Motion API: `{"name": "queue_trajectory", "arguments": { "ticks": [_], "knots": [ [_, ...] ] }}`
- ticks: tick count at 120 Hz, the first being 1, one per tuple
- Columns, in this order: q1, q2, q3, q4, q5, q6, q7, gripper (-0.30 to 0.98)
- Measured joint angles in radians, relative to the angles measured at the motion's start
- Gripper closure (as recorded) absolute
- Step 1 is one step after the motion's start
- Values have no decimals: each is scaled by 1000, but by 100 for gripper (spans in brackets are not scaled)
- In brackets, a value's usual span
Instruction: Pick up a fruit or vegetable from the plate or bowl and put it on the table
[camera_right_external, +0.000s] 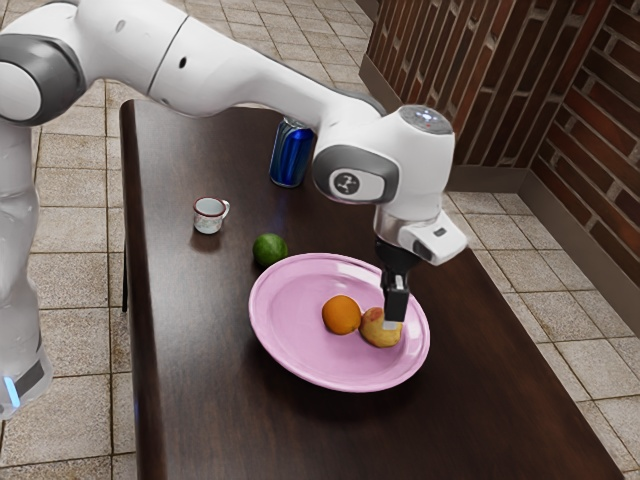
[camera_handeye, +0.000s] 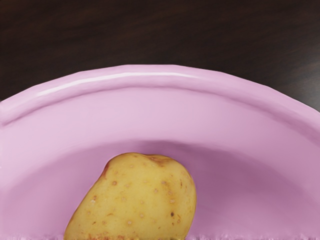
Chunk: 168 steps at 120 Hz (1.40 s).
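My gripper (camera_right_external: 393, 314) points down over the pink plate (camera_right_external: 290, 345), its tip overlapping the far side of a yellow potato (camera_right_external: 378, 332) in the exterior view. Whether it touches the potato cannot be made out. The potato rests inside the plate, right beside an orange (camera_right_external: 341, 315). From my hand, the speckled potato (camera_handeye: 140, 195) appears large at the lower edge, with the curved plate rim (camera_handeye: 150, 75) beyond it. The dark wooden table (camera_right_external: 215, 400) is under the plate.
Close to the plate's rim, a green lime (camera_right_external: 270, 250) lies on the table. A small white mug (camera_right_external: 208, 216) stands farther toward the exterior view's left, and a blue can (camera_right_external: 290, 155) stands behind, near my forearm.
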<state>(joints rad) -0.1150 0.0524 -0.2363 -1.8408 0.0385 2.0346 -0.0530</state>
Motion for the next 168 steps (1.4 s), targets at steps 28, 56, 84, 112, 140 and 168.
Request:
{"name": "queue_trajectory", "arguments": {
  "ticks": [28, 56, 84, 112, 140, 168],
  "knots": [
    [11, -4, 6, -8, 2, 5, 4, 0],
    [18, 1, 7, -8, 4, 8, 9, 0],
    [15, 31, 6, -11, 4, 22, 12, 0],
    [15, 53, 6, -13, 3, 36, 14, 0],
    [14, 79, 5, -15, 3, 54, 16, 0],
    [14, 99, 5, -22, 2, 72, 17, 8]
  ]
}}
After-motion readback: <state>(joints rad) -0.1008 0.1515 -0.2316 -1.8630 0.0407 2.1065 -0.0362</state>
